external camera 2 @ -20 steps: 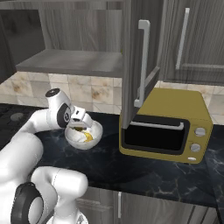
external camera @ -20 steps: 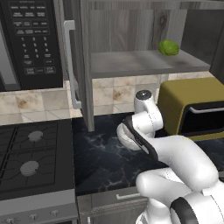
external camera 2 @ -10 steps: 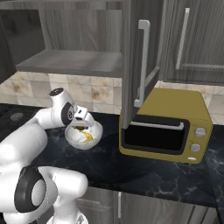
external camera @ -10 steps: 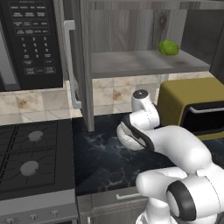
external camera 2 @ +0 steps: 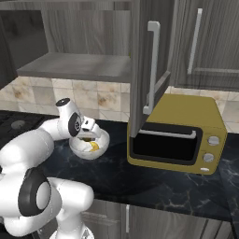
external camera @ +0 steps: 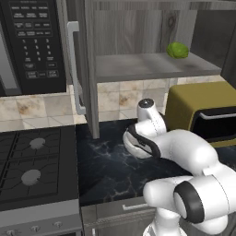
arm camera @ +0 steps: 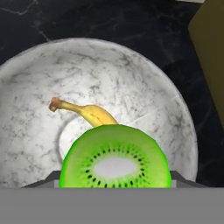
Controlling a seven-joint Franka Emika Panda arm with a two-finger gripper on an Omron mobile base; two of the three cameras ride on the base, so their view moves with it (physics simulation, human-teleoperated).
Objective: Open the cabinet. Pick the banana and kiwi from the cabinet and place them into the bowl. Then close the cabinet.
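The gripper [external camera 2: 88, 132] hangs over the bowl [arm camera: 175, 109], clamped on the kiwi [arm camera: 115, 157]. The banana [arm camera: 87, 113] lies in the bowl on the bench [external camera: 110, 168]; the cabinet [external camera 2: 144, 70] stands open.

The arm [external camera: 184, 152] is built of smooth, glossy white rounded segments joined by dark grey-black ring joints, with a round grey-rimmed cap at one joint and no visible cables.

Base cams rear L/R, share bowl [external camera 2: 88, 145]; hand cam close above it.
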